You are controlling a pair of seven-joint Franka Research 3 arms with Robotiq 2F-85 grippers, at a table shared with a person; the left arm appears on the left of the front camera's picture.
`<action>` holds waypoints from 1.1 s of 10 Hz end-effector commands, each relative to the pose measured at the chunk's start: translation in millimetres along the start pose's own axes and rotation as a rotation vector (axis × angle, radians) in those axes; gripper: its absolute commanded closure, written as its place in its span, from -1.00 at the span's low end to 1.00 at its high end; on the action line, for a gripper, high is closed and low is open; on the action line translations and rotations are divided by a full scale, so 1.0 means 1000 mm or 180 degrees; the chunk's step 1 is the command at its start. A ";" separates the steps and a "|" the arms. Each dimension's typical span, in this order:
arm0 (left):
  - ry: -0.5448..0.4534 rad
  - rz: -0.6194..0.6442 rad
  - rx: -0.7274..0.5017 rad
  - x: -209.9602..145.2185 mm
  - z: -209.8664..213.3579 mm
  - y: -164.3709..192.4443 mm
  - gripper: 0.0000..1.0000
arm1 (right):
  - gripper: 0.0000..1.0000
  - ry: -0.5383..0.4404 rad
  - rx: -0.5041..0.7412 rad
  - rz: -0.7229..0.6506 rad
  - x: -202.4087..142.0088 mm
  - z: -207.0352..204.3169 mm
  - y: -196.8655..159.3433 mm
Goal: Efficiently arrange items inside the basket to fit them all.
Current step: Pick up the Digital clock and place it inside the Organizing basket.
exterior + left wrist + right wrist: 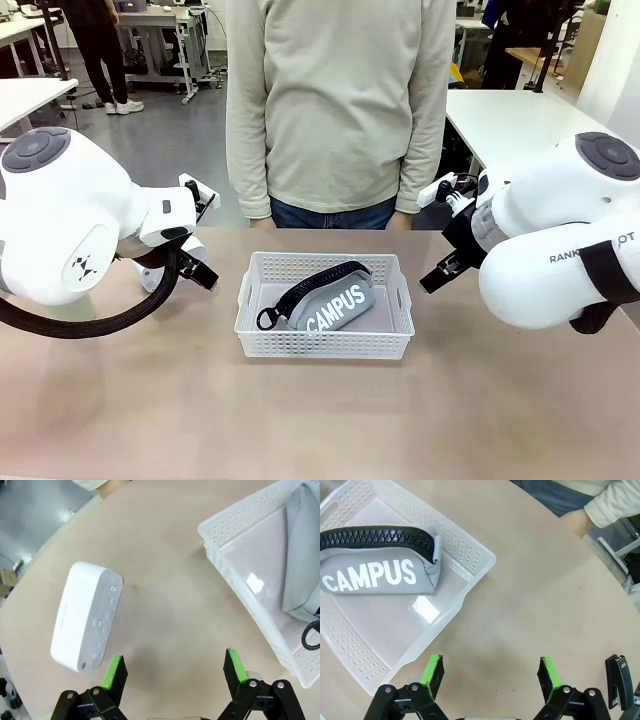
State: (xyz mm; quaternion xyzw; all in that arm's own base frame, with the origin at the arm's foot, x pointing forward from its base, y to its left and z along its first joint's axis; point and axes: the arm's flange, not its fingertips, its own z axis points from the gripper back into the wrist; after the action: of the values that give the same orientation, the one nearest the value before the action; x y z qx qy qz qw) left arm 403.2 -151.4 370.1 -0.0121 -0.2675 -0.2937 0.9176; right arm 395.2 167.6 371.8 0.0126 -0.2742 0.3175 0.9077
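Basket [325, 345] sits mid-table [320, 430] in front of the person: a shallow white plastic rectangle with perforated walls, a smooth glossy floor and cut-out handles at the short ends. Inside lies the pouch [335, 300], set on a slant across the floor. It is soft grey fabric with a chunky black zip along the top, a black strap loop at its near-left end and white "CAMPUS" lettering on the side. Outside the basket, on the table to its left, lies the device [86, 616], a rounded white plastic box with small buttons on one face. The left gripper [175, 666] hovers over bare table between device and basket, jaws wide and empty. The right gripper [490, 672] hangs over the table off the basket's right side, jaws likewise wide with nothing between them. A black stapler [620, 680] shows close by, cut off at the frame's edge. The person's hand [577, 522] is by the far table edge
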 end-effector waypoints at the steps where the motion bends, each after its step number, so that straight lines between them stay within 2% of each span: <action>1: -0.0001 -0.0003 0.0000 0.000 0.000 0.000 -1.00 | -1.00 -0.0001 0.0001 -0.0001 0.000 0.000 0.000; 4: 0.0000 0.0000 0.0000 0.000 0.000 0.000 -1.00 | -1.00 0.0000 0.0000 0.0000 0.000 0.000 0.000; 6: -0.0091 -0.0175 -0.0386 -0.005 0.024 0.003 -1.00 | -1.00 0.0091 -0.0025 0.0009 0.003 0.021 -0.002; 7: -0.0187 -0.0142 -0.0570 -0.011 0.046 0.010 -1.00 | -1.00 0.0110 0.0086 -0.0022 0.000 0.040 -0.007; 8: -0.0152 -0.0182 -0.0639 -0.018 0.070 0.018 -1.00 | -1.00 0.0121 0.0263 -0.0064 -0.005 0.064 -0.015; 9: -0.0266 0.0003 -0.0695 -0.027 0.101 0.030 -1.00 | -1.00 0.0141 0.0478 -0.0052 -0.013 0.097 -0.022; 11: -0.0420 0.0519 -0.0816 -0.049 0.157 0.054 -1.00 | -1.00 -0.0266 0.0881 -0.0572 -0.033 0.162 -0.039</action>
State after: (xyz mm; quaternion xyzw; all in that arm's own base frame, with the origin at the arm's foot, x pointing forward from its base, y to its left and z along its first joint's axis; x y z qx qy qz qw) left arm 364.5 -84.0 489.0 -0.1482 -0.2852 -0.2871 0.9024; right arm 349.0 121.3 481.9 0.1198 -0.2518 0.2943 0.9141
